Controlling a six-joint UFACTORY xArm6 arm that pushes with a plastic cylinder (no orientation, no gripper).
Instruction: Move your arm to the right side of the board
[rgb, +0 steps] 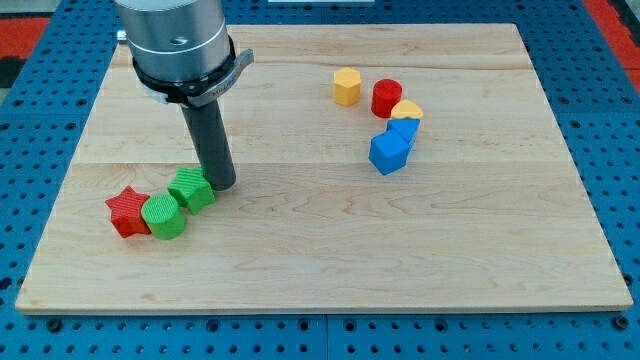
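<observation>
I see the wooden board (300, 260) nearly whole; its four edges are in frame, with a blue pegboard surface (600, 120) showing around it. The widest open run lies across the lower middle and lower right of the board, from 4 to 6 o'clock of centre, and the strip along the right edge at 3 o'clock carries no blocks. My tip (222, 186) rests on the board at about 9 o'clock of centre, well apart from that right edge; it is a plain rod with no jaws, so it grips nothing. The green block (190, 189), angular in shape, sits just at 9 o'clock of my tip, touching or nearly so; I cannot tell which. A green cylinder (164, 216) adjoins it at 8 o'clock, and a red star (127, 211) sits beside that. At 1 to 2 o'clock of centre stands a second cluster: a yellow hexagonal block (346, 87), a red cylinder (387, 97), a yellow block (407, 109) partly hidden by a small blue block (404, 129), and a blue cube (388, 153). The arm's upper body is cut off at the view's top.
</observation>
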